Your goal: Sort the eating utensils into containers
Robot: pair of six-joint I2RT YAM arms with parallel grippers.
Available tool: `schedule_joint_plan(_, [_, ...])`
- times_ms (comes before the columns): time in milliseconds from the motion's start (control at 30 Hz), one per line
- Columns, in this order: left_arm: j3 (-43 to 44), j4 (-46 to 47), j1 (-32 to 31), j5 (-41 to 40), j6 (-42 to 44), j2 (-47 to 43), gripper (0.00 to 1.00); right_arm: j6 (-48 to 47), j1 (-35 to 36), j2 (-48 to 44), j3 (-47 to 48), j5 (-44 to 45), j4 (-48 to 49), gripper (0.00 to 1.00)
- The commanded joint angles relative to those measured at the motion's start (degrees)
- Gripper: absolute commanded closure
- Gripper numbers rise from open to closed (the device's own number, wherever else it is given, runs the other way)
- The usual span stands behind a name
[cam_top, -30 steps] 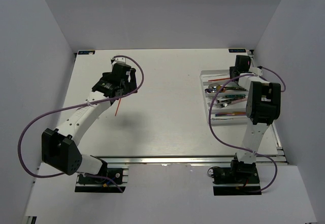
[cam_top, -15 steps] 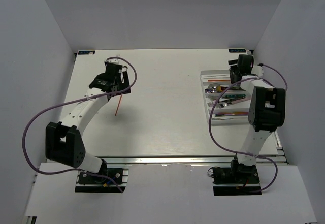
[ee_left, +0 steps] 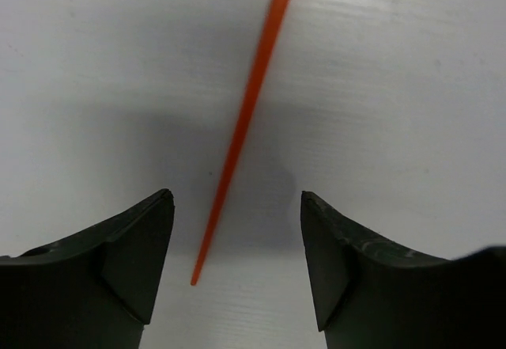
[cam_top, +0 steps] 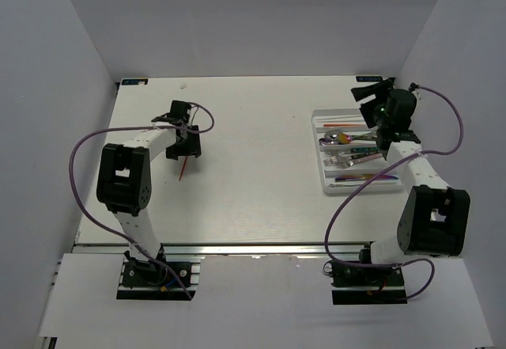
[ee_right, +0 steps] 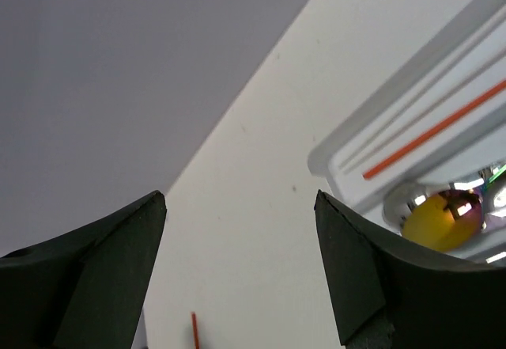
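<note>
Chopstick (ee_left: 243,119), red-orange, lies on worktop (cam_top: 253,199) nr far-left corner, between left end effector's (ee_left: 237,200) spread jaws, untouched. Right end effector (ee_right: 241,199) released, empty, nr far-left corner of tray (cam_top: 324,176) at worktop's right edge.

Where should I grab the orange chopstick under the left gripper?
Pinch the orange chopstick on its shaft just above the pointed end, coming straight down. It lies flat on the table, thin, running between the open fingers of the left gripper.
</note>
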Motion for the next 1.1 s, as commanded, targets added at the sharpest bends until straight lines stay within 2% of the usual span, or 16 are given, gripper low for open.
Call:
schedule_joint_plan(0, [4.67,2.29,3.79,4.78,1.47,2.52,0.27,-6.1,0.7,-3.57,-6.19,-9.67,2.24,0.19])
schedule_joint_plan(100, [8.7,1.5,4.41,6.9,3.14,6.83,0.34,-7.15,1.4,-6.74,-10.69,-11.52,4.35,0.19])
schedule_joint_plan(133, [9.24,1.94,4.33,7.95,3.4,7.64,0.44,-7.94,1.58,-7.36,-11.14,-11.7,4.19,0.19])
schedule_joint_plan(200, [10.73,1.85,4.33,8.58,3.5,9.22,0.56,-8.47,1.58,-9.03,-11.67,-11.88,3.57,0.19])
schedule_joint_plan(233, [11.0,1.5,4.41,8.75,3.32,10.88,0.59,-9.0,1.58,-9.47,-11.93,-11.88,3.31,0.19])
schedule_joint_plan(433, [10.39,2.38,4.06,6.91,2.09,13.7,0.59,-10.85,1.58,-12.46,-11.23,-13.1,1.99,0.19])
schedule_joint_plan(467, [10.39,2.38,3.89,6.99,2.0,13.88,0.67,-11.02,1.58,-12.73,-11.23,-14.06,2.16,0.19])
schedule_joint_plan(533, [10.12,1.94,3.89,6.73,1.39,15.02,0.74,-11.29,1.67,-12.82,-11.58,-15.82,3.47,0.19])
schedule_joint_plan(567, [10.12,1.68,3.8,6.99,1.3,15.46,0.87,-11.64,1.67,-12.56,-11.84,-17.66,3.83,0.18])
schedule_joint_plan(600, [10.12,1.24,3.63,6.38,0.86,15.99,0.91,-11.9,1.75,-12.38,-12.11,-18.46,4.27,0.17])
schedule_joint_plan(633, [10.64,-0.42,3.28,4.72,0.68,16.6,0.92,-11.99,1.75,-12.29,-12.46,-19.25,4.88,0.11])
schedule_joint_plan(700, [10.56,-2.53,1.52,-0.9,-0.19,18.1,1.0,-12.17,1.84,-12.11,-14.04,-21.71,7.07,0.11])
schedule_joint_plan(767, [8.82,-2.81,0.12,-4.24,-1.25,18.37,1.0,-12.25,1.93,-11.76,-15.01,-23.9,8.57,0.11])
schedule_joint_plan(867, [4.87,-0.97,-1.29,-3.74,-3.97,17.32,1.0,-13.31,1.93,-10.54,-14.66,-27.42,8.67,0.11])
schedule_joint_plan(967, [0.39,2.46,-2.53,-0.05,-6.87,12.58,1.0,-13.66,2.54,-6.51,-14.48,-34.8,12.08,0.11])
schedule_joint_plan(1067, [-5.14,8.78,-4.63,6.71,-9.07,3.45,1.0,-13.84,7.18,-1.06,-13.08,-37.1,12.45,0.11])
